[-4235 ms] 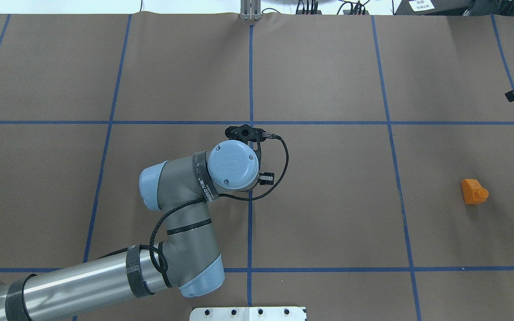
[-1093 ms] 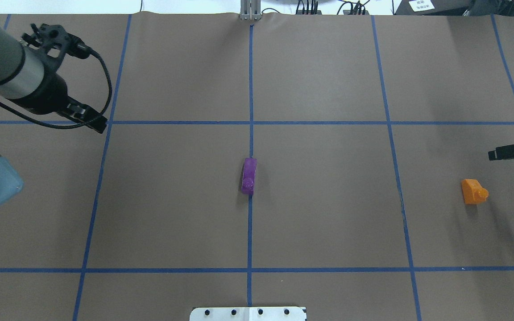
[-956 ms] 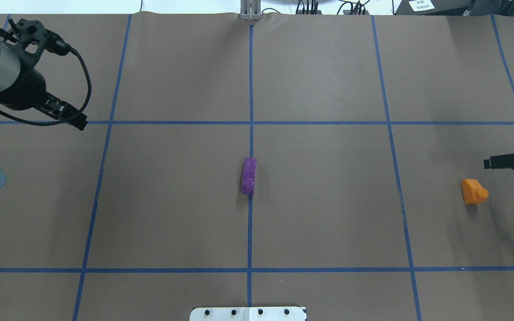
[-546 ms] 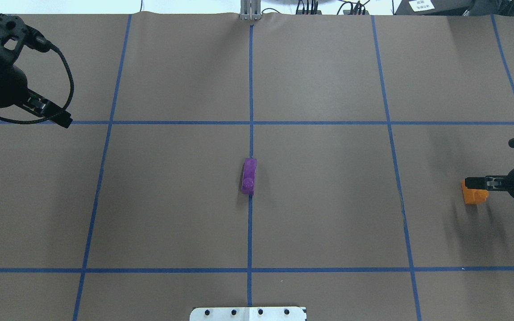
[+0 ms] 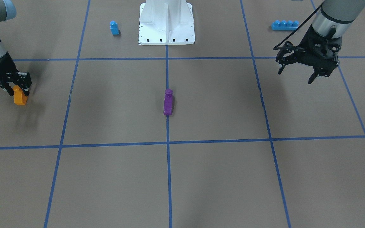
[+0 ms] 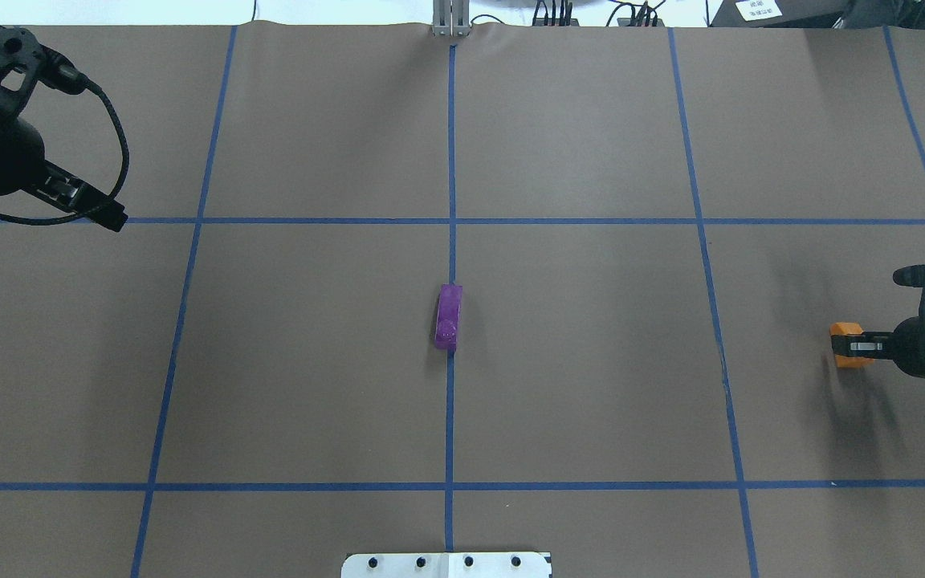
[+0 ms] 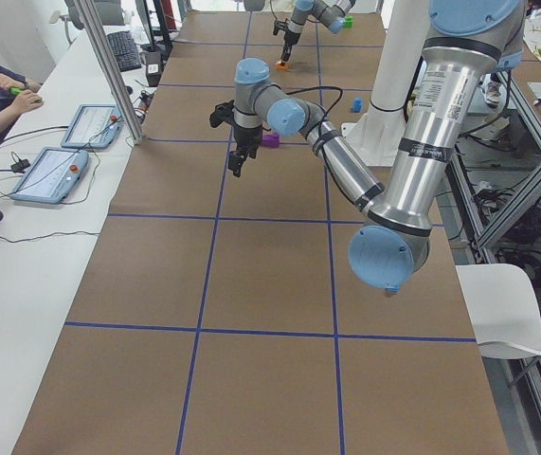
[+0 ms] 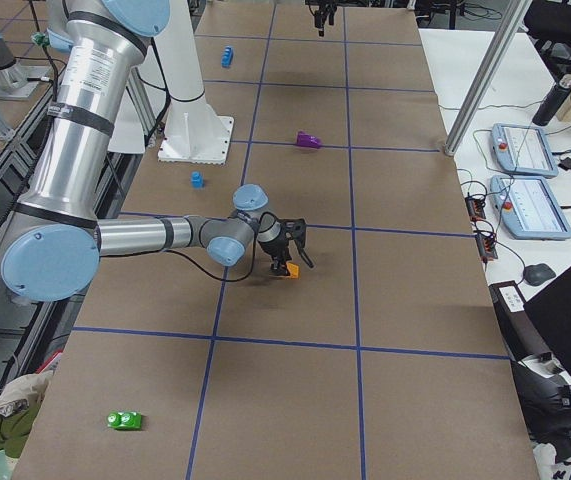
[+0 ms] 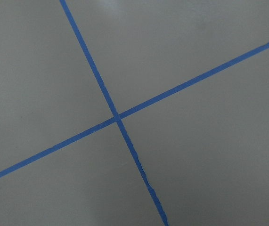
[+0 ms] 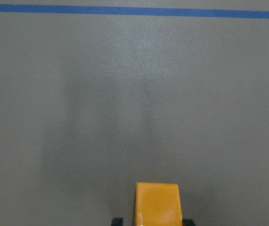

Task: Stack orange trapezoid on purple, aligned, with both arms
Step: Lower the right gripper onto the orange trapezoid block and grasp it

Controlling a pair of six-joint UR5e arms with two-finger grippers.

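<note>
The orange trapezoid (image 5: pixel 20 97) lies on the table on my right side, and also shows in the overhead view (image 6: pixel 841 345). My right gripper (image 5: pixel 19 89) is down over it, closing, one finger on each side. In the right wrist view the orange trapezoid (image 10: pixel 157 203) sits low in the middle, with a small gap to the fingertips (image 10: pixel 118 221). The purple brick (image 5: pixel 168 102) lies alone on the centre line (image 6: pixel 449 317). My left gripper (image 5: pixel 295 76) hangs open and empty above the table, far from both bricks.
A small blue single-stud brick (image 5: pixel 114 28) and a long blue four-stud brick (image 5: pixel 284 25) lie near the white base pedestal (image 5: pixel 166 28). A green brick (image 8: pixel 125 420) lies at the table's near right end. Blue tape lines grid the brown table (image 6: pixel 591 361).
My left arm has pulled back from the centre to the far left, and the purple brick now shows there. My right gripper has come in from the right edge and dropped over the orange trapezoid.
</note>
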